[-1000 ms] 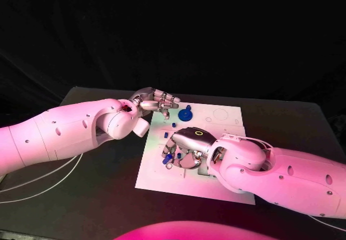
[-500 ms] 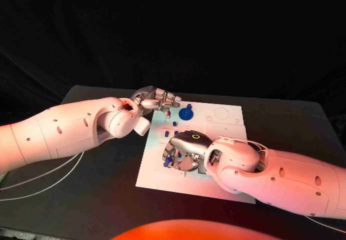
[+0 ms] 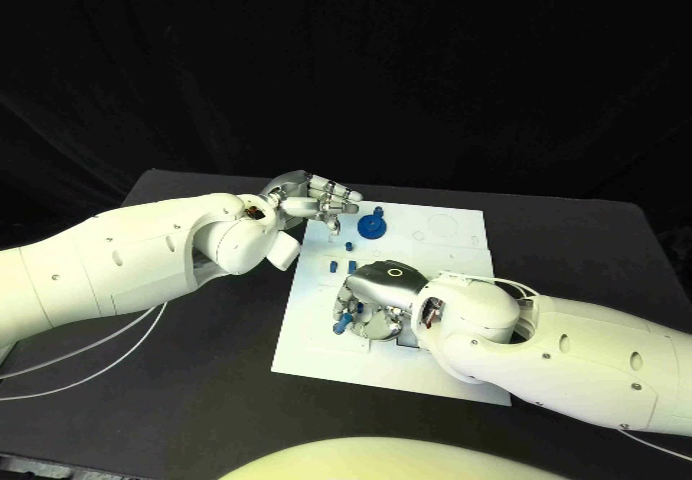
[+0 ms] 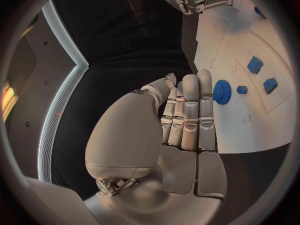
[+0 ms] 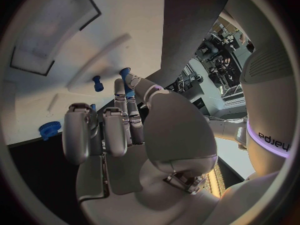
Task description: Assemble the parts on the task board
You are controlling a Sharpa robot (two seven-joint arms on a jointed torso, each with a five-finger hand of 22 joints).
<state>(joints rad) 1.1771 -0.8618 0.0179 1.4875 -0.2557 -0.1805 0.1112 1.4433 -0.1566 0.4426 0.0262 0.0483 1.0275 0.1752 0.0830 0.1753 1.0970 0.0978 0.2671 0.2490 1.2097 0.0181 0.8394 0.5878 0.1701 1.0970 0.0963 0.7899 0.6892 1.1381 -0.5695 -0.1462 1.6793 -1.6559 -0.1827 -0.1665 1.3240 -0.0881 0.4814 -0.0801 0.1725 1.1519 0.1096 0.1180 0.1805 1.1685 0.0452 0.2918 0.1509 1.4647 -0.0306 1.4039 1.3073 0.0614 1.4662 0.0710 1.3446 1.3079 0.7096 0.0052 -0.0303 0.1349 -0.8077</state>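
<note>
Board [image 3: 433, 370] sits mid-table [image 3: 188, 400], white plate on black top.

Left hand [image 3: 310, 200] hangs over the board's far left corner, just beside the blue gear [image 3: 372, 228]. Left wrist view: fingers [image 4: 190, 110] straight and pressed side by side, thumb alongside, nothing in the hand. So released, not clenched. The gear [image 4: 222, 91] lies flat on the board [image 4: 250, 120] below and just past the fingertips; they don't touch it. Past it, a small round blue part [image 4: 242, 90] and two blocky blue parts [image 4: 254, 64] sit on the board, apart from each other.

Right hand [image 3: 372, 300] is low over the middle of the board, palm down, fingers pointing toward the board's left edge. Head view: small blue parts [image 3: 340, 322] show at its fingertips, two more small blue pegs [image 3: 340, 267] lie just beyond the hand toward the gear. Right wrist view: thumb and two fingers [image 5: 119, 92] reach out to a blue part [image 5: 127, 76] at their tips; the other fingers are curled in. Can't tell if that part is actually pinched or only touched. A second blue peg [image 5: 97, 82] stands just beside it, and the gear [image 5: 50, 129] shows near the board edge. A dark rectangular recess [image 5: 53, 40] is in the board [image 5: 125, 15] further out.
</note>
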